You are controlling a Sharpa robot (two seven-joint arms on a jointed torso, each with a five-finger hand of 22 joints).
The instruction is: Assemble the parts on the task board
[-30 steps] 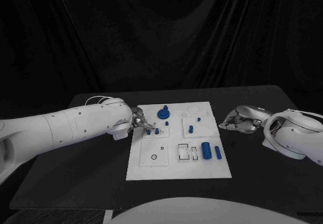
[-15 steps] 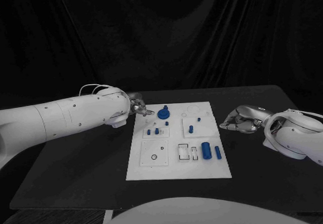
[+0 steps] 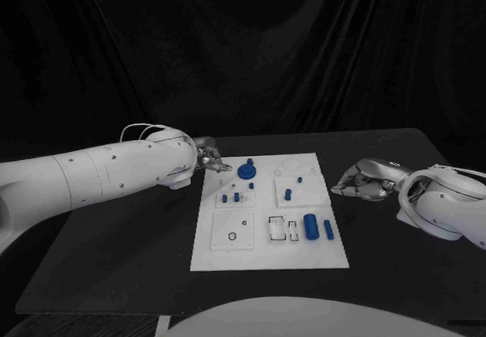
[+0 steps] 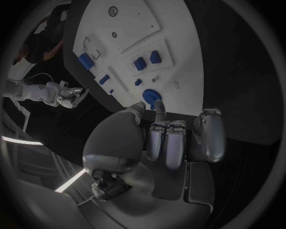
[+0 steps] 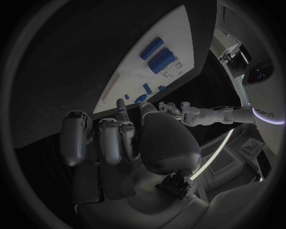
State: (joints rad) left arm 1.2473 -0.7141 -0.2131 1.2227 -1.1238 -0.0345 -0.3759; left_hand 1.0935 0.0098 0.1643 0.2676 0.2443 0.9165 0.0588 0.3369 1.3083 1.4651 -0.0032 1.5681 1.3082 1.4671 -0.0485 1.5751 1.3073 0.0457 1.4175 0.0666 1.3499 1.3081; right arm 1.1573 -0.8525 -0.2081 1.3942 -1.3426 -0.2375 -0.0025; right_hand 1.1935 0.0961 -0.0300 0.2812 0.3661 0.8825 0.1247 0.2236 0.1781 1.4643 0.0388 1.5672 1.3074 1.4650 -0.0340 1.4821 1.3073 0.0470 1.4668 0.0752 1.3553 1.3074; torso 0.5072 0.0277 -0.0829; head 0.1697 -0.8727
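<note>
Since the earlier frame, the left hand point(image 3: 210, 162) had lifted from the small pegs point(image 3: 232, 197) on the board's left side and drawn back to the far-left corner of the board point(image 3: 271, 253), beside the round knob point(image 3: 247, 170). Its fingers point(image 4: 169, 143) were curled in together; whether they held anything small I could not tell. The right hand point(image 3: 357, 181) had stayed put above the counter point(image 3: 117, 256) just off the board's right edge, its fingers point(image 5: 110, 140) curled in with nothing visibly held.

On the board, the knob stood near the far edge, the pegs sat on the left-centre square, another peg point(image 3: 288, 193) stood on the right-centre square, and a thick cylinder point(image 3: 309, 227) and a thinner one point(image 3: 328, 229) lay side by side near the right edge. Beside them lay rectangular slots point(image 3: 277, 227). A panel with a small ring point(image 3: 232, 236) took up the near-left part.

Open counter ran along the board's left side and near edge; the right hand hung over the strip off the board's right edge.
</note>
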